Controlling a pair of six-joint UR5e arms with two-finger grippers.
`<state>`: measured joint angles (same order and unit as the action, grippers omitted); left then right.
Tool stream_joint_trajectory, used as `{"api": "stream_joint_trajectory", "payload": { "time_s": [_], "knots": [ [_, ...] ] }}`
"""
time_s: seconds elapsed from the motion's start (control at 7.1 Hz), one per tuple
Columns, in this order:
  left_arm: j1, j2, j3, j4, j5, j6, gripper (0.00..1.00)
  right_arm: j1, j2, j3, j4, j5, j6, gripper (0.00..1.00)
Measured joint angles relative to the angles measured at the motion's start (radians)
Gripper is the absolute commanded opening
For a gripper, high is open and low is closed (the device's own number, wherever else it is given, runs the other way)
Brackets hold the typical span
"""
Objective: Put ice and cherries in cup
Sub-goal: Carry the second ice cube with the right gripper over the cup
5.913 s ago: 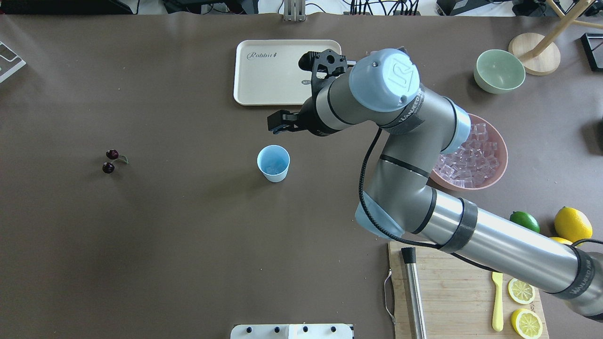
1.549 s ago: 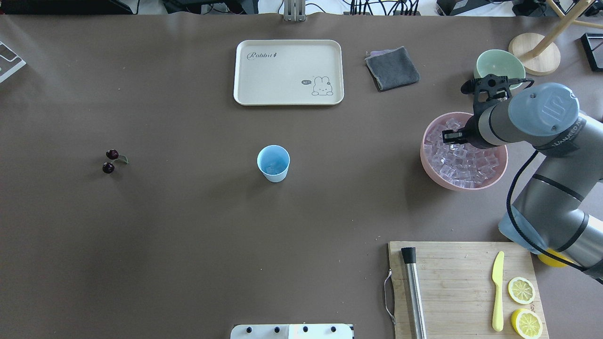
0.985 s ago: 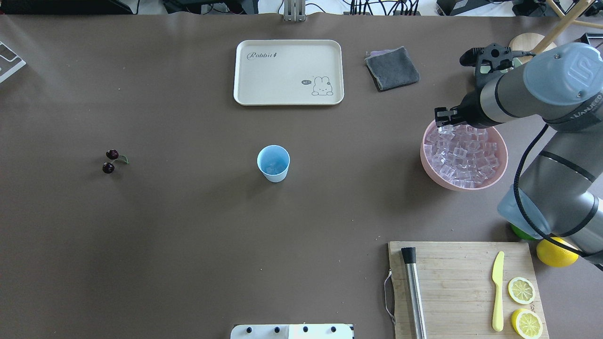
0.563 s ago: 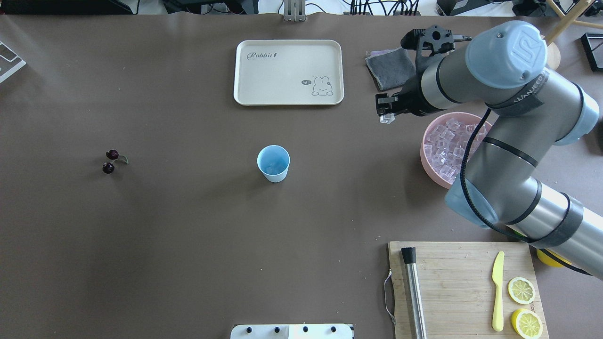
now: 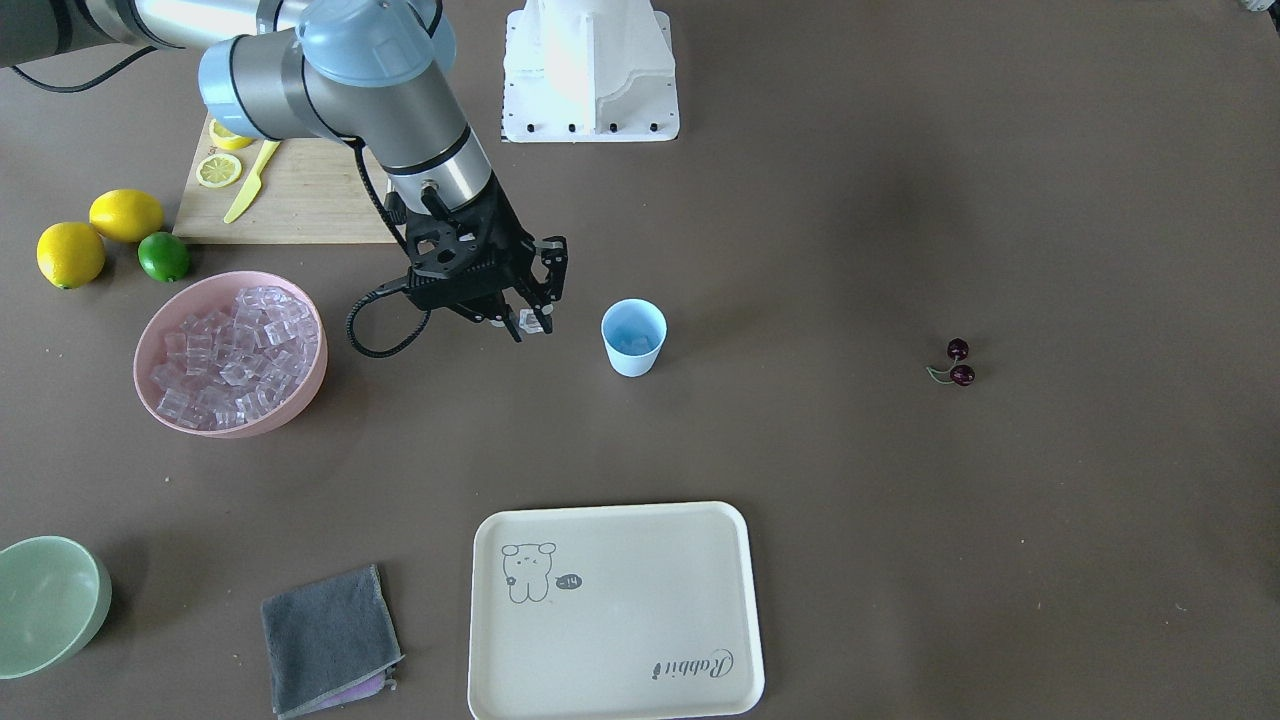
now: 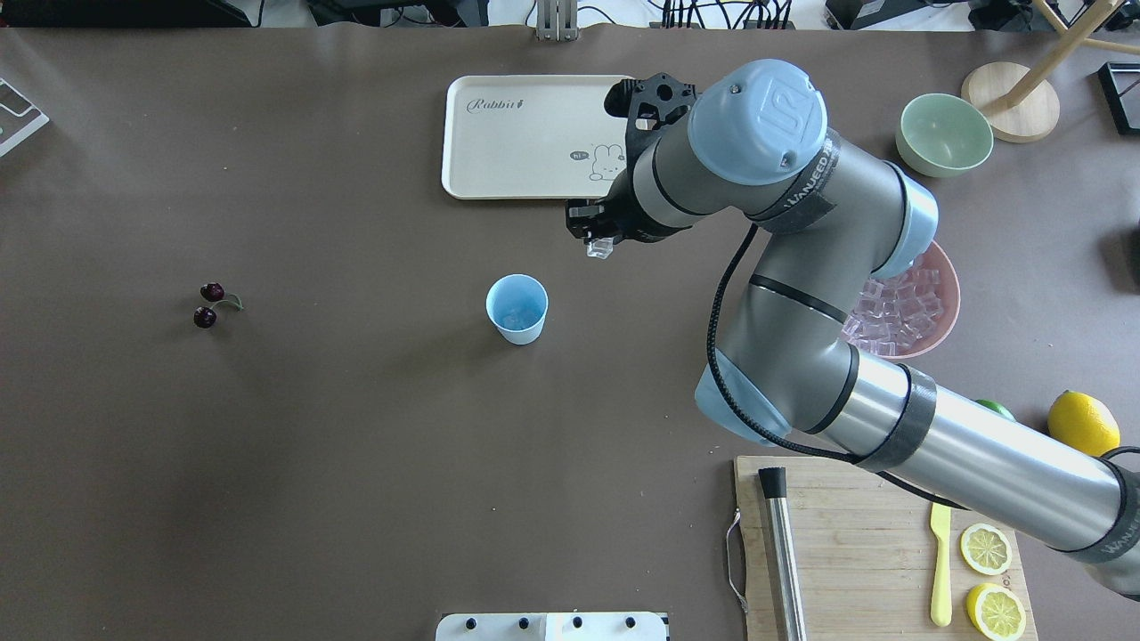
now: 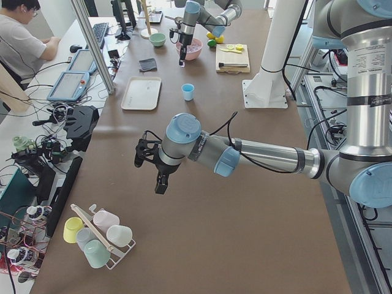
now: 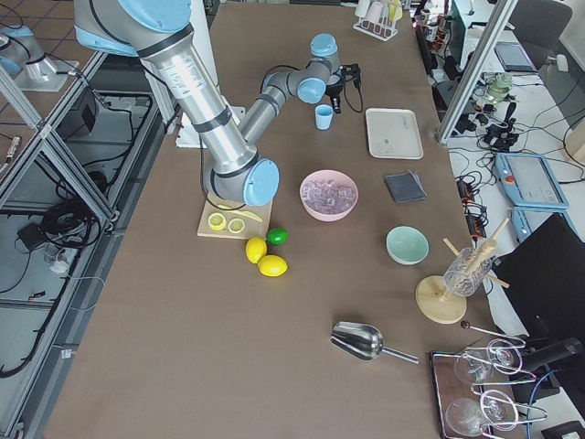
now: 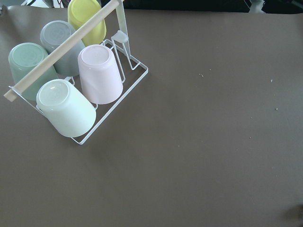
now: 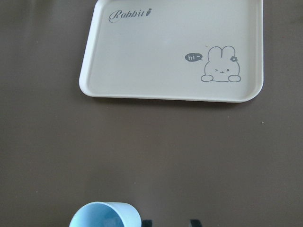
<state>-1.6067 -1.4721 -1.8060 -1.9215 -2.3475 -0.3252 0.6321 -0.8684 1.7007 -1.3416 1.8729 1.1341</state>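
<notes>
The light-blue cup (image 6: 517, 308) (image 5: 633, 337) stands mid-table with a little ice showing inside. My right gripper (image 6: 597, 240) (image 5: 528, 318) is shut on a clear ice cube (image 6: 598, 249) and hangs above the table a short way right of the cup and farther back. The pink bowl (image 5: 262, 422) holds the heap of ice (image 5: 235, 350); my arm partly hides it from overhead. The cherries (image 6: 210, 304) (image 5: 958, 362) lie far left on the table. My left gripper (image 7: 153, 168) shows only in the exterior left view, empty, and I cannot tell whether it is open or shut.
A cream rabbit tray (image 6: 543, 133) lies behind the cup, with a grey cloth (image 5: 330, 640) and a mint-green bowl (image 6: 944, 133) nearby. A cutting board (image 6: 873, 543) with lemon slices and a knife sits front right. A rack of cups (image 7: 98, 236) stands by the left arm.
My right gripper went from beside the cup to the pink bowl, shut on an ice cube, lifted it out and carried it left toward the cup.
</notes>
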Motion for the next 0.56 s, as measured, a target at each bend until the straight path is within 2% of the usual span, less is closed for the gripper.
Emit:
{"api": "stream_joint_trajectory", "payload": {
  "time_s": [0.56],
  "knots": [
    [0.002,0.001,0.005,-0.007,-0.005,0.000,0.98,-0.092,0.101,-0.107,0.018,-0.083,0.023,0.00]
  ]
}}
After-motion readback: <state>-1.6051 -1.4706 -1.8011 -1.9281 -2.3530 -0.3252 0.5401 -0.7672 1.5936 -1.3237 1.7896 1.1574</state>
